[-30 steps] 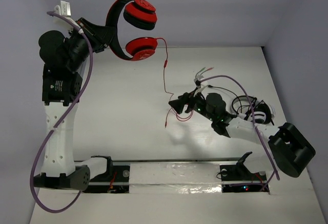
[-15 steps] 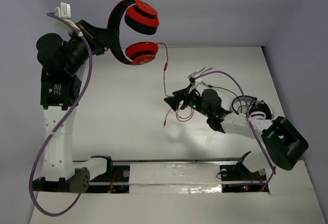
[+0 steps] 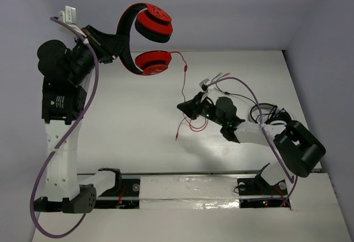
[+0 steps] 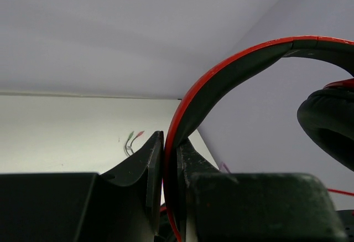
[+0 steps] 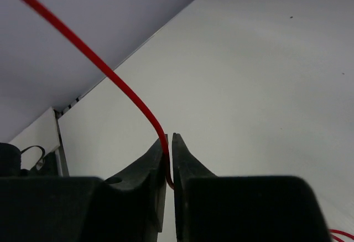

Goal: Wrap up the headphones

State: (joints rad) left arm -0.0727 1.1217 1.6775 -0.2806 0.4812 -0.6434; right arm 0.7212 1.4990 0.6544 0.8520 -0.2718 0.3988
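Note:
The red headphones (image 3: 145, 37) hang in the air at the back left, held by the headband (image 4: 221, 81). My left gripper (image 3: 113, 42) is shut on that band, seen edge-on between the jaws of my left gripper (image 4: 170, 142). A thin red cable (image 3: 182, 78) runs from the lower cup down to my right gripper (image 3: 182, 107) at mid-table. In the right wrist view the red cable (image 5: 105, 67) passes between the nearly closed jaws of my right gripper (image 5: 169, 141), which is shut on it. The cable's loose end (image 3: 185, 125) trails on the table below.
A thin dark cable with green and red plugs (image 3: 221, 77) lies behind the right gripper. A black-and-white headset (image 3: 274, 117) sits at the right beside the right arm. Purple hoses run along both arms. Walls close the back and right sides.
My right gripper moved left and toward the back, then shut on the red cable. The left arm moved the headphones slightly toward the front.

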